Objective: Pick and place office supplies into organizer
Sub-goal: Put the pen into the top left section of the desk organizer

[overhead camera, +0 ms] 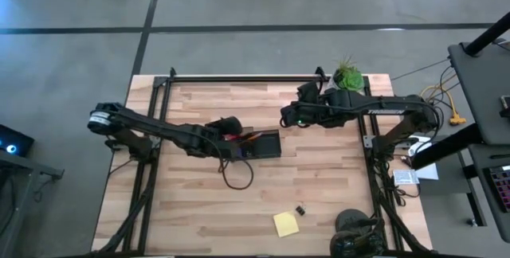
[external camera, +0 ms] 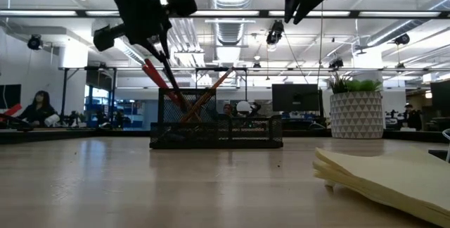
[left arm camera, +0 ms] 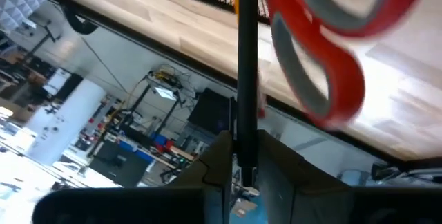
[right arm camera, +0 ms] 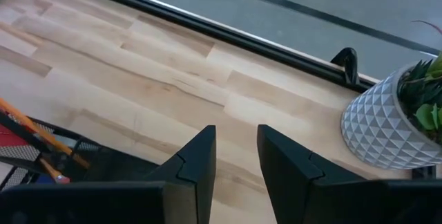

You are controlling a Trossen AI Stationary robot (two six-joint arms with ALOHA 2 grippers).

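The task looks well along but not finished. The black organizer [overhead camera: 259, 144] sits mid-table on the wooden table [overhead camera: 199, 210], and the low view shows the red-handled scissors [external camera: 158, 79] and an orange pencil [external camera: 211, 91] already standing slanted in its taller compartment. Still lying out near the table's front edge are the yellow sticky-note pad [overhead camera: 286, 224] and, just beside it, a small black binder clip [overhead camera: 300, 209]; both appear to be waiting their turn.

The left hand [left arm camera: 243, 156] hangs over the organizer's tall end, its fingers nearly pressed together, pinching the top of a dark pen [left arm camera: 246, 72] that points down toward the mesh, close beside the scissors' red handle loops. Whether the pen's tip already rests inside the compartment cannot be told from these views, so this pen counts as being placed rather than placed.

The right hand [right arm camera: 236, 156] waits raised above the table between the organizer and the potted plant [overhead camera: 347, 76], its fingers partly spread and holding nothing.
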